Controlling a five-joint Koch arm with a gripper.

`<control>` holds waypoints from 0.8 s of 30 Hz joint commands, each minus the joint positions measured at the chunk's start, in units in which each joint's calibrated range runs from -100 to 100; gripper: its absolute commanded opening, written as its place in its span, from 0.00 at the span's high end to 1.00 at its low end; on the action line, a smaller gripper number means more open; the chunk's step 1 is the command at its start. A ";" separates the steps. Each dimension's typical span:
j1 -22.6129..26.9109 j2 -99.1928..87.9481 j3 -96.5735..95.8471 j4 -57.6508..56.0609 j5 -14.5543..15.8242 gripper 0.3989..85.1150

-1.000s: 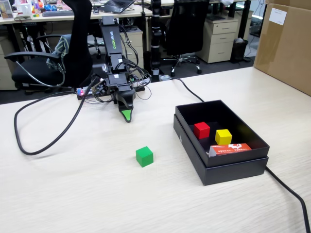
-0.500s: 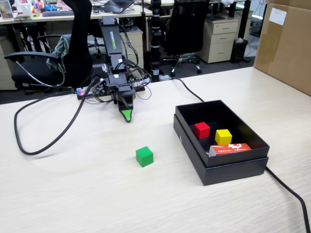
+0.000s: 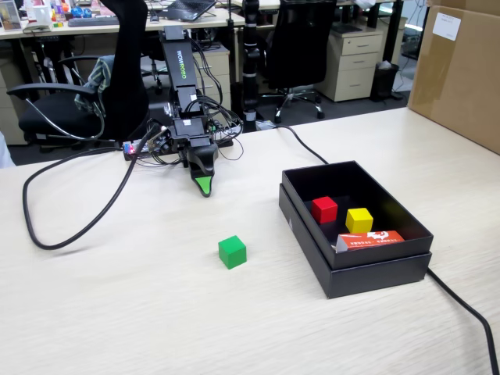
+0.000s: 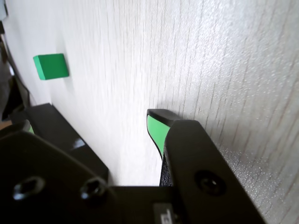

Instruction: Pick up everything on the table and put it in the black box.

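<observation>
The green cube (image 3: 232, 251) lies alone on the beige table (image 3: 117, 305), left of the black box (image 3: 375, 273). In the wrist view the cube (image 4: 50, 66) shows at the upper left and a corner of the black box (image 4: 60, 135) at the left. My gripper (image 3: 204, 186) rests low over the table at the back, well behind the cube and apart from it. Its green-padded jaws stand apart in the wrist view, so the gripper (image 4: 91, 123) is open with only bare table between the fingers (image 4: 156, 133).
Inside the box lie a red cube (image 3: 324, 208), a yellow cube (image 3: 359, 219) and a small orange carton (image 3: 370, 240). A black cable (image 3: 47, 226) loops over the left of the table, another (image 3: 465, 308) runs past the box. A brown carton (image 3: 457, 70) stands at the back right.
</observation>
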 commanded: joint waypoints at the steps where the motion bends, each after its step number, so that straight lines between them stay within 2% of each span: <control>1: 0.39 0.40 -0.66 -2.63 0.10 0.43; 8: 0.05 1.55 0.79 -2.98 1.07 0.43; 16: -1.51 3.50 18.29 -24.58 3.61 0.44; 24: -2.10 16.01 44.95 -47.47 4.40 0.46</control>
